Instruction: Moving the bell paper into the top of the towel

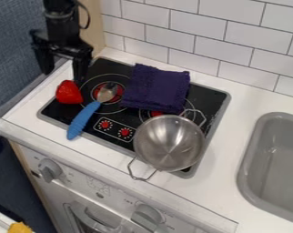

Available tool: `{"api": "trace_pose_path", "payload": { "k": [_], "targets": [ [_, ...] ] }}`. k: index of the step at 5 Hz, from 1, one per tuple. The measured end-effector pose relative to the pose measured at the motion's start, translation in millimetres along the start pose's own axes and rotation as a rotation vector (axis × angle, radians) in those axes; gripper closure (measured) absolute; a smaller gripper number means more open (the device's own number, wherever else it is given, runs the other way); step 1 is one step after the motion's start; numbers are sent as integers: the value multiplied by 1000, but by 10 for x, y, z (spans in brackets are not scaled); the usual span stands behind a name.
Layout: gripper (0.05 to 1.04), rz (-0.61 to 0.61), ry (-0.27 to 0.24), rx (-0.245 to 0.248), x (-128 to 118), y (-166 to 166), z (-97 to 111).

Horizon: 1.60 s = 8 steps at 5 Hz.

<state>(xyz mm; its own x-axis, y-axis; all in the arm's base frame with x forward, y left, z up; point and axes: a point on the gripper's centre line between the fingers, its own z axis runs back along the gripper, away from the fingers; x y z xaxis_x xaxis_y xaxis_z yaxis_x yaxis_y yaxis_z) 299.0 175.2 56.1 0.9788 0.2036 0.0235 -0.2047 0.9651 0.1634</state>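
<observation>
"White tiles [197, 25] back the toy cooktop [211, 98]. Where's the red bell pepper [68, 92]?"

"At the cooktop's left edge, near the blue-handled spoon [82, 120]."

"And the black gripper [63, 76]?"

"Beside the pepper, fingers spread wide, holding nothing; presumably so they can straddle it."

"Why's the purple towel [156, 88] folded?"

"Likely for a flat, soft landing (peppers do roll), though the steel pot [170, 142] sits close, so I'd set down well inside the towel's edges."

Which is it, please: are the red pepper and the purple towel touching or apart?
Apart. The camera view shows the spoon bowl and black stovetop between the red pepper and the purple towel.
</observation>
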Motion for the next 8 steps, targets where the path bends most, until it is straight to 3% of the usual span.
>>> {"api": "trace_pose_path", "payload": {
  "k": [2,3,4,5,6,8],
  "targets": [
    [85,28,115,-39,-64,-25,-356],
    [121,54,114,-47,-62,-3,-368],
    [310,47,91,-67,-51,-42,-383],
    [310,51,71,-69,-59,-67,-353],
    [310,13,-14,-60,9,-234,-80],
    [310,-244,-123,-104,366,-1199,241]
  ]
}}
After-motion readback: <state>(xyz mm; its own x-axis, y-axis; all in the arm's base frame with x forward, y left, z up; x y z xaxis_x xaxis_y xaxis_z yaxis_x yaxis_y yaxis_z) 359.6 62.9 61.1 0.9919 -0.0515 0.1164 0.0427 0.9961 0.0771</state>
